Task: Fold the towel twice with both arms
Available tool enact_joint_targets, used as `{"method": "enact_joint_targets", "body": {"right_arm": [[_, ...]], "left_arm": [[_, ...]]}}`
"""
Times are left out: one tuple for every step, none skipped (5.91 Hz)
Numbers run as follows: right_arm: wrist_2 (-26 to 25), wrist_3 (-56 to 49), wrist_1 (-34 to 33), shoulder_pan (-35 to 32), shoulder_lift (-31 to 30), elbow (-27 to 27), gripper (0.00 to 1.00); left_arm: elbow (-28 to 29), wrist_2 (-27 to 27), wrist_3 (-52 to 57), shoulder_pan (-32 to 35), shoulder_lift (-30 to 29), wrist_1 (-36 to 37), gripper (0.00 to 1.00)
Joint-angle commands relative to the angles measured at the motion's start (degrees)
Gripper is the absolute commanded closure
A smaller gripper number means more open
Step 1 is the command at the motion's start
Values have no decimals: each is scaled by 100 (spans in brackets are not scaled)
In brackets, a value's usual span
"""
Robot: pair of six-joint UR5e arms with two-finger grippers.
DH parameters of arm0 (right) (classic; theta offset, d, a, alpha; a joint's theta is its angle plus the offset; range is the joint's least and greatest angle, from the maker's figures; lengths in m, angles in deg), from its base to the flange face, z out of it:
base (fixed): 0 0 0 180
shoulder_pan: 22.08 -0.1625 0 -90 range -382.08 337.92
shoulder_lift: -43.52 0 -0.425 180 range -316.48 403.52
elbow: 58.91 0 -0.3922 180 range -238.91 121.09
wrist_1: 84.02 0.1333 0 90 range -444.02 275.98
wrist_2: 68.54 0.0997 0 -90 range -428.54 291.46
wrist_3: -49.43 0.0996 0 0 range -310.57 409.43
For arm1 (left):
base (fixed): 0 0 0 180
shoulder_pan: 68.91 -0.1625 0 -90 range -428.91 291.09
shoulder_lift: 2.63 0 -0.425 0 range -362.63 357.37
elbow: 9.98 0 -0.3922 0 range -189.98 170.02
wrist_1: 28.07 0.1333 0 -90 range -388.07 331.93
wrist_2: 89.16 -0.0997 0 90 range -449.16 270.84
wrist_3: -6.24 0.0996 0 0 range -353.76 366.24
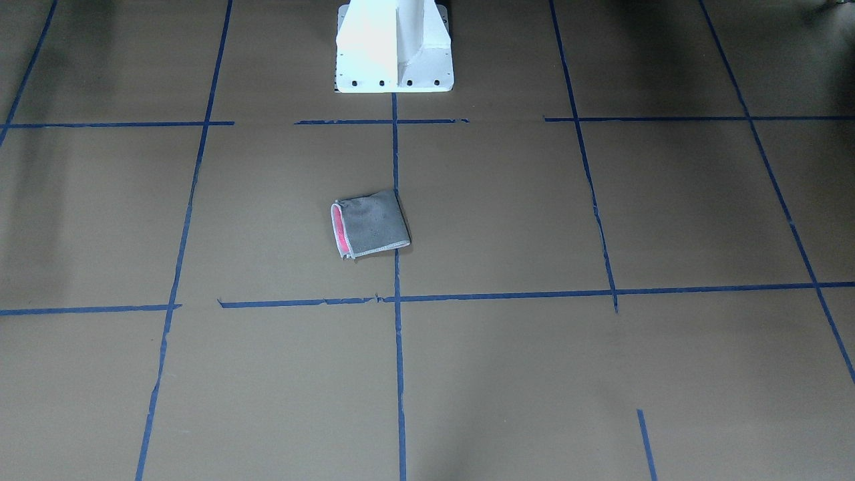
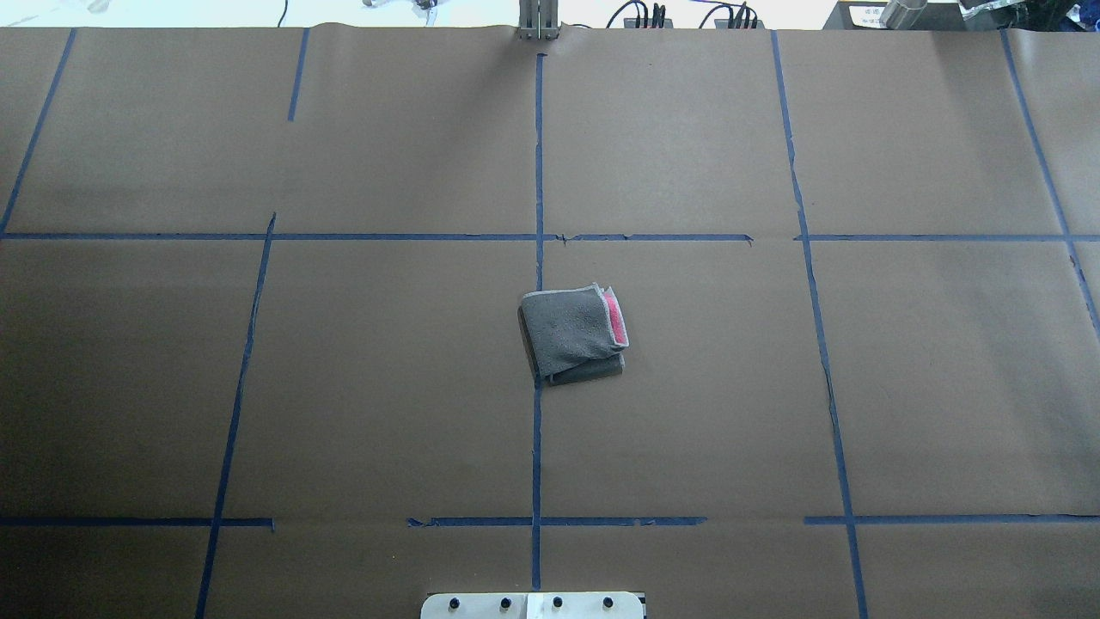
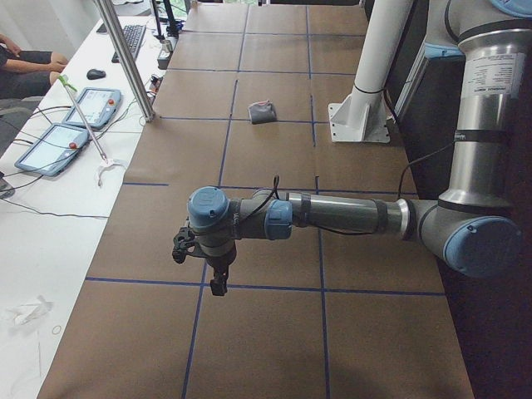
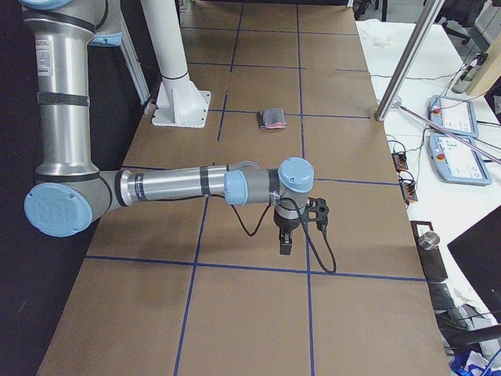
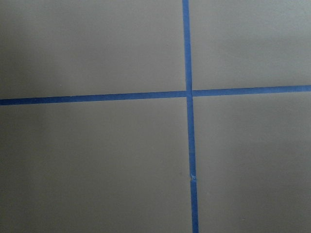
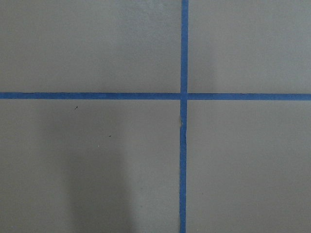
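Observation:
The towel [image 1: 369, 224] lies folded into a small thick square in the middle of the table, dark grey face up, with a pink-red strip and whitish hem showing at one edge. It also shows in the overhead view [image 2: 573, 333], the exterior left view [image 3: 263, 112] and the exterior right view [image 4: 272, 118]. My left gripper [image 3: 218, 287] hangs far from the towel over the table's left end. My right gripper [image 4: 286, 247] hangs far from it over the right end. I cannot tell whether either is open or shut. Neither touches the towel.
The white pedestal [image 1: 394, 47] stands at the robot's side of the table. Blue tape lines [image 2: 538, 172] grid the brown table cover. A metal post [image 3: 125, 58], tablets [image 3: 58, 141] and an operator's arm [image 3: 29, 62] are on the side bench. Both wrist views show only tape crossings.

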Motion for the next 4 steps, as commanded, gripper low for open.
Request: {"method": "enact_joint_targets", "body": {"right_arm": [[-2, 0, -9, 0, 15, 1, 0], [-2, 0, -9, 0, 6, 1, 0], [7, 0, -9, 0, -11, 1, 0], [24, 0, -9, 0, -29, 1, 0]], "left_arm": [[-50, -30, 4, -5, -5, -6, 0], [-85, -39, 4, -5, 3, -6, 0], [-85, -30, 4, -14, 3, 20, 0], [-85, -22, 4, -14, 3, 38, 0]]}}
